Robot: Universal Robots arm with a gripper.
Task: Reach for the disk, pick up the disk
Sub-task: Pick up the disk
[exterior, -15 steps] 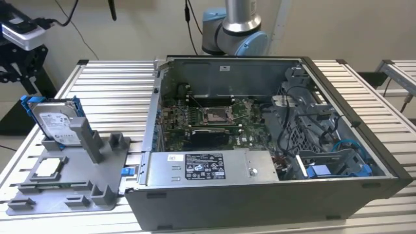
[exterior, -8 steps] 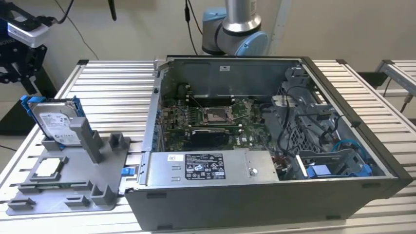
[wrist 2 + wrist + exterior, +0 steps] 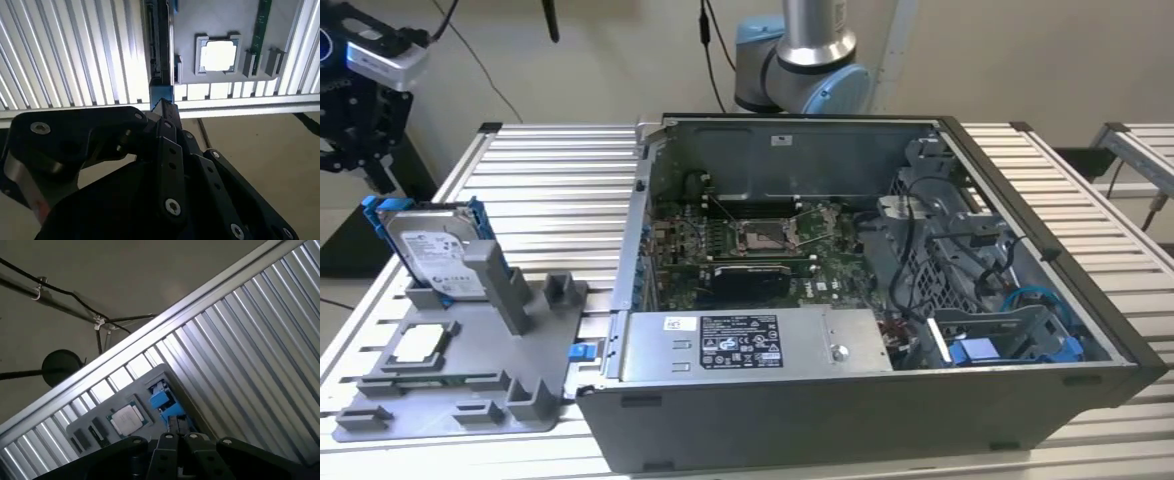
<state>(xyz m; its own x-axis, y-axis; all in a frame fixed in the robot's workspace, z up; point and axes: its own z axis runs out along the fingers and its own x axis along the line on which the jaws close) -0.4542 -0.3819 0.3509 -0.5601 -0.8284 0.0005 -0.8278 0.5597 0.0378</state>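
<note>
A table (image 3: 547,180) of ribbed aluminium slats filled the scene, with a pale wall behind it and an open computer case (image 3: 854,425) lying across its middle, the long grey power-supply box (image 3: 747,345) along the case's near side. On the exterior view's left sat a grey plastic holder (image 3: 467,400), and the disk (image 3: 438,250) stood on edge in a slot at its far end, label face showing, its blue bracket running down the sides, with a grey post of the holder just in front of it. A small square processor chip (image 3: 416,345) lay flat in a recess nearer the camera. In the second wrist view the claw (image 3: 162,106) pointed down at the blue end of the disk, seen there edge-on, and looked close above it but not touching; in the exterior view its black body hung above and behind the disk. The claw was closed. The disk would probably handle as a stiff, rather heavy slab for its size, smooth on its metal faces and easily harmed by a knock or a drop. The blue bracket looked thin and likely to flex, so the surest hold seemed to be across the two flat faces at the free upper edge, above the holder's posts, squeezing firmly on the metal rather than the plastic.
</note>
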